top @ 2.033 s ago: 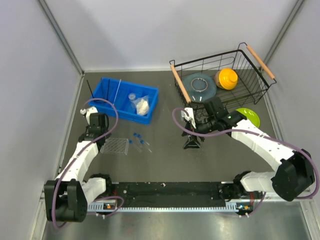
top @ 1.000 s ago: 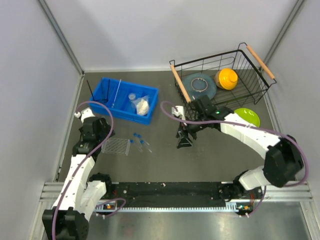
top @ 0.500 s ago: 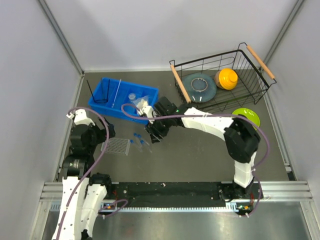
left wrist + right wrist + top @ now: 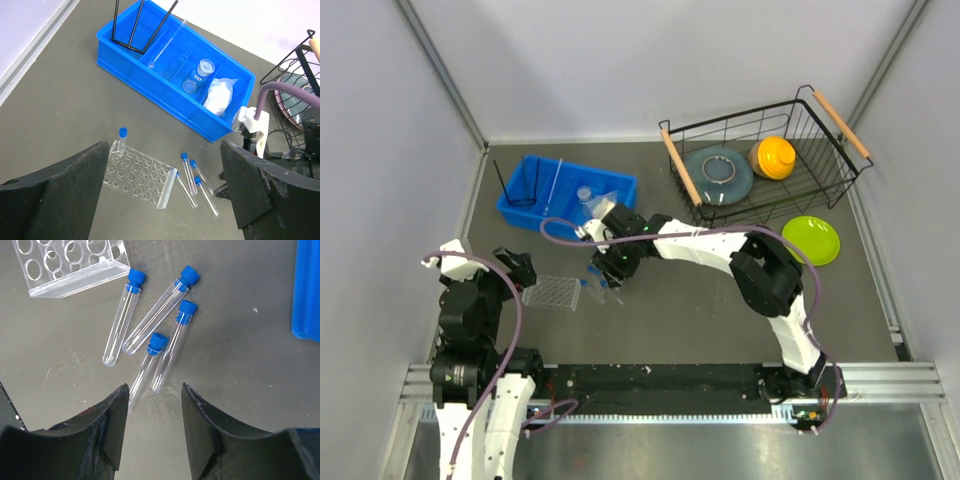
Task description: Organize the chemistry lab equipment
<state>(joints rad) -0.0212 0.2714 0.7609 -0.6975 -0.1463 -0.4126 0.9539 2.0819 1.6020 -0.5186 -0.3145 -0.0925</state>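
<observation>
Over the small clear blue-capped test tubes (image 4: 155, 335) lying loose on the dark grey table (image 4: 720, 320), the right tool (image 4: 152, 405) now hovers, having swung across from beside the black wire basket (image 4: 760, 160) a second ago; its jaws have narrowed but stand partly apart, gripping nothing; the left tool (image 4: 164, 150) has drawn back toward the near edge, spread wide and empty. Pale grey walls close the table in. Four tubes lie just beside the clear plastic tube rack (image 4: 140, 175); a fifth stands upright in its corner. The blue plastic bin (image 4: 170, 95) holds the black wire ring stand (image 4: 140, 25), thin glass rod (image 4: 165, 45), small clear cup (image 4: 197, 77) and white packet (image 4: 220, 95); the right arm's cable crosses in front of it.
</observation>
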